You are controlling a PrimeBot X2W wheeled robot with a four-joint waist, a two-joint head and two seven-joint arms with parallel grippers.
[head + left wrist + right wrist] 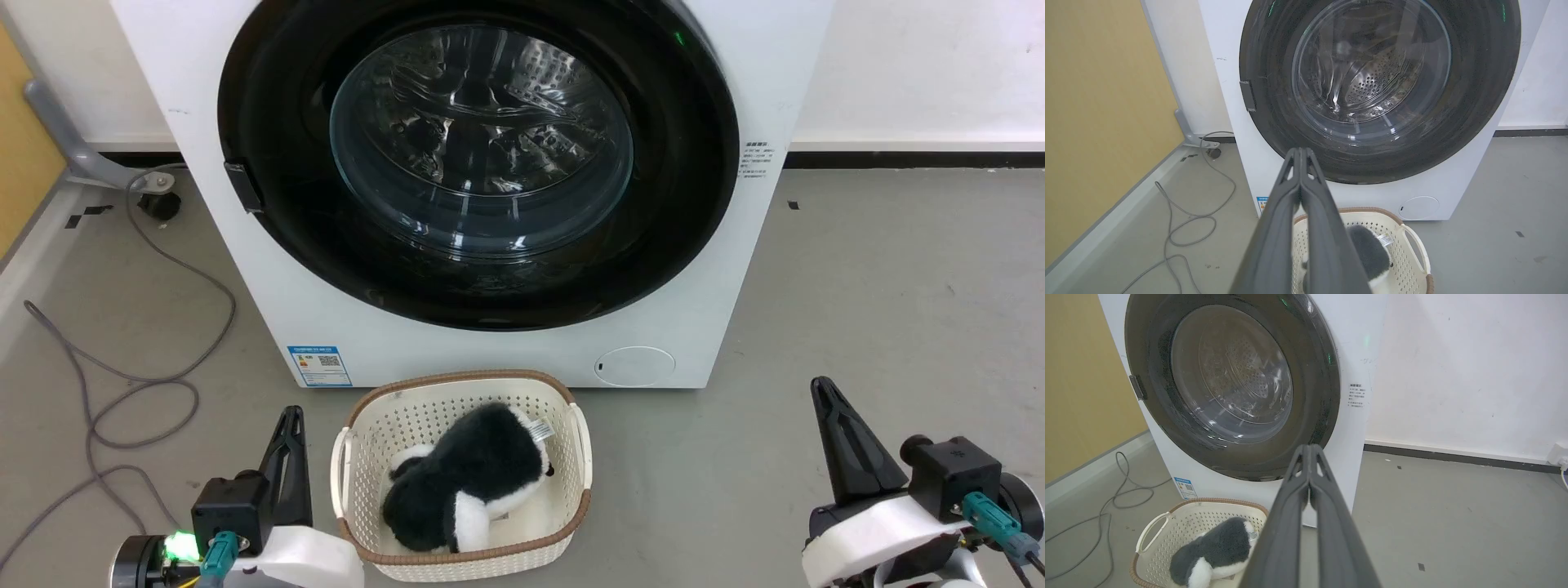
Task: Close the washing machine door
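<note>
One black door, flat against the machine front

One large round washing machine door (277, 204) sits against the front of the white washing machine (490, 359), its glossy black ring taking up nearly the full width of the cabinet. From the right wrist view its rim lies level with the white panel, with no gap showing along the edge. The clear glass window (482, 139) bulges in the middle, and the perforated steel drum (1367, 85) shows through it. A small dark latch tab (243, 186) sits on the door's left edge. Low on the cabinet are a blue label (320, 365) at the left and a small round flap (634, 366) at the right.

Just in front of the machine a cream perforated basket (461, 380) stands on the grey floor (898, 327), holding a black-and-white plush toy (465, 482). A grey cable (163, 261) loops across the floor to the left.

The left gripper (292, 415) hangs low beside the basket's left side, well apart from the door. Its fingers (1274, 228) are pressed together, holding nothing. The right gripper (820, 385) hangs to the right of the basket, also clear of the machine, its fingers (1331, 531) together and empty.
</note>
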